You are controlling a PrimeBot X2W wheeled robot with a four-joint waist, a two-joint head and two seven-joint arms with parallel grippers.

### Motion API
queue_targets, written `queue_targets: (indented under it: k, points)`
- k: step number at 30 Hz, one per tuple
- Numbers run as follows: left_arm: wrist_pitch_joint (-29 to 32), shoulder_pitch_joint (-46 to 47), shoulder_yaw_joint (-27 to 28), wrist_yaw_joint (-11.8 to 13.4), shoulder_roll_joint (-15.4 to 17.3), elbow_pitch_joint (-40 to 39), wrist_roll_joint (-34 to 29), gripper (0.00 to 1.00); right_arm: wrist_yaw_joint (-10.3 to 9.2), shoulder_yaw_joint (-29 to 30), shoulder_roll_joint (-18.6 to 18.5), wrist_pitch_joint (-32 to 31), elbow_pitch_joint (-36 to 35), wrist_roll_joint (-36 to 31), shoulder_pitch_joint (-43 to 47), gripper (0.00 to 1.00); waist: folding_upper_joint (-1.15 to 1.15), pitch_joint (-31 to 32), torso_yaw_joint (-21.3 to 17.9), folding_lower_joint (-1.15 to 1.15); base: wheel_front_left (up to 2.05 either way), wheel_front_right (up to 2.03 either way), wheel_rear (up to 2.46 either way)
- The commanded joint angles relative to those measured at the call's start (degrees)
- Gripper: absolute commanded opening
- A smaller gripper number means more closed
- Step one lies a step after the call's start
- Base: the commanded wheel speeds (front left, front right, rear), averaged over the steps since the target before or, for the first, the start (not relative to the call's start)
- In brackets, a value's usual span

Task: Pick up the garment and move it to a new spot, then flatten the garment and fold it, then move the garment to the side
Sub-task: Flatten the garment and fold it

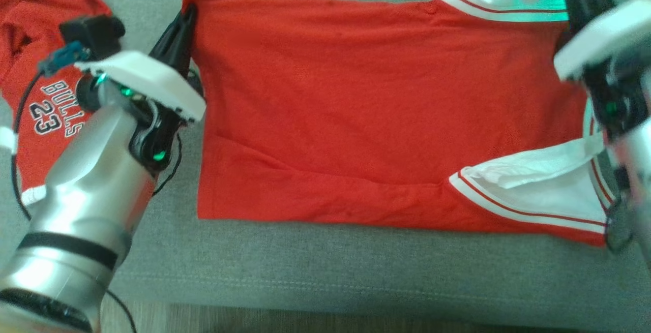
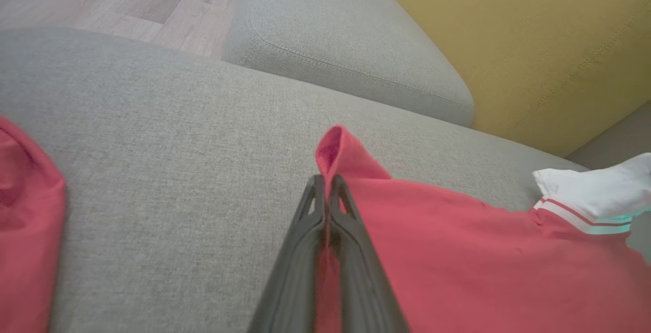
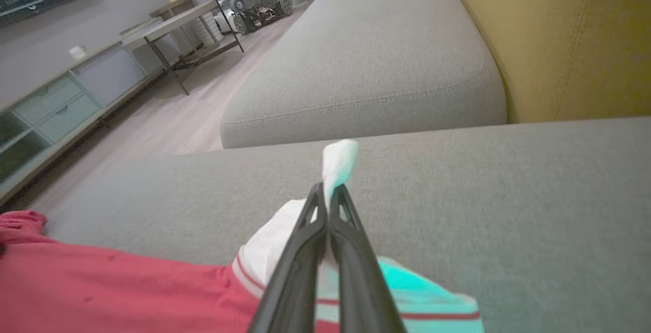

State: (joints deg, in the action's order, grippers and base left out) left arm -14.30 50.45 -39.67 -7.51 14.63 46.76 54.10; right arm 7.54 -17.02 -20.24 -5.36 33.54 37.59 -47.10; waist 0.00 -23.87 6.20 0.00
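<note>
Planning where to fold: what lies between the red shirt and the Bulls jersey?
Bare grey cushion, in the left wrist view, between red shirt and Bulls jersey; the left gripper pinches the shirt's corner at that gap.

You're looking at a red garment (image 1: 356, 94), white at the sleeve ends with thin red stripes, on a grey woven sofa cushion (image 1: 356, 272). The other red jersey (image 1: 51, 114) carries white-edged black "BULLS 23" lettering. The backrest (image 2: 534, 43) is mustard yellow.
</note>
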Motion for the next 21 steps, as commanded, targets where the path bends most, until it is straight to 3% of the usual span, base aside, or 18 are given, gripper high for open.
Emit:
queue_targets:
  k: [1,9,16,21]
  points:
    - [-0.69,0.1,2.56,0.02,3.42,-2.25,-0.15,0.0,-0.05,-0.57,-1.66,-0.42,-5.7,2.47,3.49,0.0,0.0,0.39,-0.38,0.0,0.0,0.0,0.0]
    - [-0.7,-6.28,6.42,0.02,5.38,-8.8,-1.47,0.0,-0.05,4.04,-4.29,-2.53,-22.13,8.42,19.92,0.0,0.0,1.16,-1.29,0.0,0.0,0.0,0.0]
    - [-0.7,-11.36,8.4,1.31,7.28,-14.18,-3.81,0.0,-0.05,9.72,-1.9,-4.36,-31.85,8.92,30.51,0.0,0.0,1.54,-2.19,0.0,0.0,0.0,0.0]
    - [-0.7,-15.88,9.25,2.24,8.51,-18.37,-3.54,0.0,-0.05,14.11,1.91,-6.42,-38.14,7.65,38.38,0.0,0.0,2.0,-2.78,0.0,0.0,0.0,0.0]
